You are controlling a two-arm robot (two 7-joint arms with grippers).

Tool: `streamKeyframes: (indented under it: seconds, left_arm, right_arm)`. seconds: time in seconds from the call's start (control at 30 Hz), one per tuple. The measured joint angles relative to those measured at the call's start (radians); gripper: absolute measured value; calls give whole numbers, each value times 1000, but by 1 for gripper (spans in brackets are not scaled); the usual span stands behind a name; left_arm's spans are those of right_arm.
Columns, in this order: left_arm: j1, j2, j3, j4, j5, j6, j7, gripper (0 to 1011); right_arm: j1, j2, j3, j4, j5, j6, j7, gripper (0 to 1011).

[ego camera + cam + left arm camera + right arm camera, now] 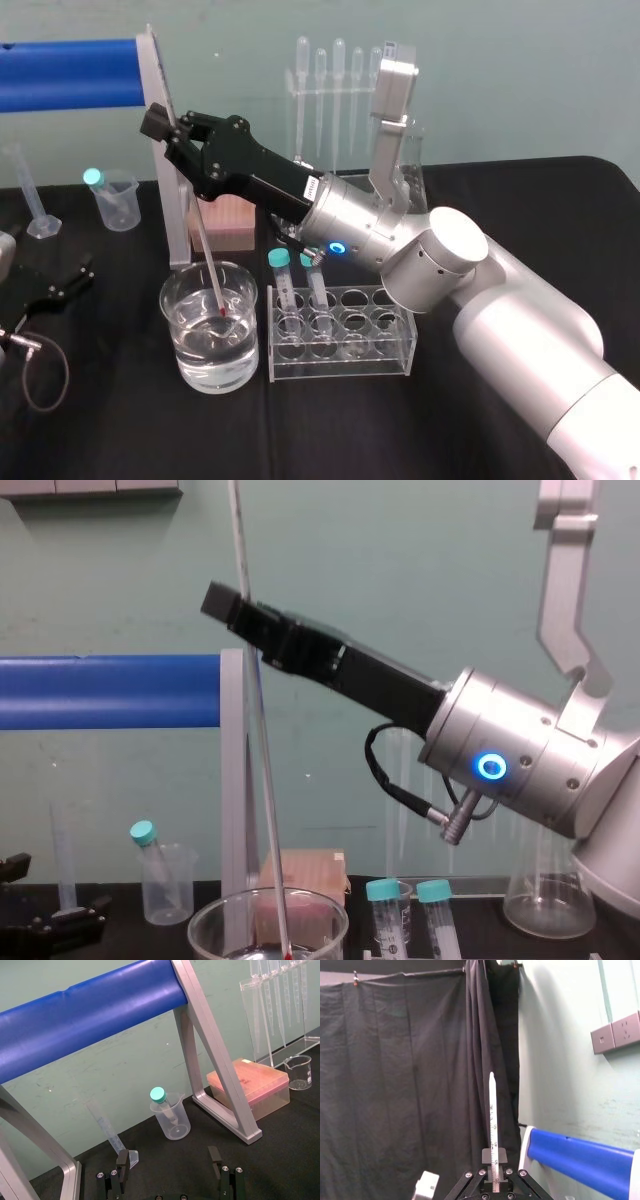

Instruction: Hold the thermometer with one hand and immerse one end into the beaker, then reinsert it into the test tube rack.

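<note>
Right hand (pixel 170 128), closed on the thermometer (pixel 208 255) just in front of the grey frame post (pixel 172 215), holds it near upright, red tip apparently underwater in the beaker (pixel 163 293) beside the tube rack (pixel 340 345); left hand (pixel 62 285) sits open at the worktop's (pixel 130 440) left

Pale green wall (pixel 520 80), black curtain (pixel 395 1085), grey wall sockets (pixel 617 1035), black-covered table (pixel 120 435)

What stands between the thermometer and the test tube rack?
The right claw holds the thermometer, red tip in the beaker, so the beaker's wall beside the test tube rack must be cleared first. Two teal-capped tubes fill the rack holes nearest it; others look free. The left claw lies parked, far left.
</note>
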Motion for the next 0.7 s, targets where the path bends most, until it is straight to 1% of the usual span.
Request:
streamKeyframes:
  seconds: [0.2, 0.4, 0.7]
  left_arm:
    - [0, 0, 0, 0, 0, 0, 0, 1008]
    - [0, 0, 0, 0, 0, 0, 0, 1008]
    - [0, 0, 0, 0, 0, 0, 0, 1008]
  right_arm:
    - [6, -10, -8, 35, -19, -2, -2, 56]
    - [13, -27, -17, 79, -41, -5, -2, 56]
    - [19, -43, -19, 121, -59, -8, 3, 56]
